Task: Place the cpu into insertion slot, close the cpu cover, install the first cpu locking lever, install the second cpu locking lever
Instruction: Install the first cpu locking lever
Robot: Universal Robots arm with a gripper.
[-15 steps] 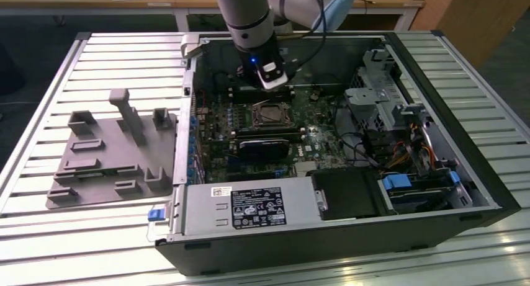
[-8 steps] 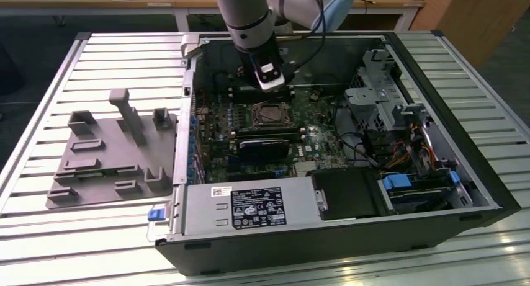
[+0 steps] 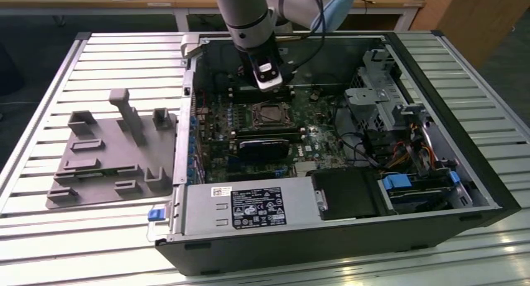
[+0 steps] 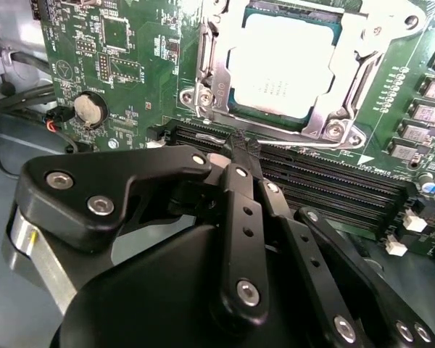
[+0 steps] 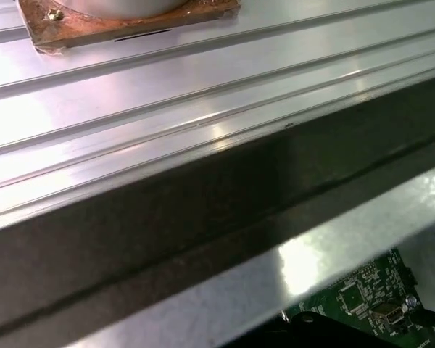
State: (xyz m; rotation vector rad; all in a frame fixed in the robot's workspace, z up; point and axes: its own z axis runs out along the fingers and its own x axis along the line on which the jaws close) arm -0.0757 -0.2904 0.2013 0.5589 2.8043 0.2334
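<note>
lying under one cpu cover (image 4: 209, 54): one cpu (image 4: 283, 67), jaws together nearby

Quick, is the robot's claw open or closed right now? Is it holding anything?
Gripper: closed, with nothing visibly held in it, its tip just beside the cpu cover.

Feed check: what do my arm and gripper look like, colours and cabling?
The arm is a silver-grey tube with pale blue joint caps, a black wrist section and a white module; a black cable loops beside it. In the second wrist view the gripper is matte black linkage bars with silver screw heads, on a black body.
</note>
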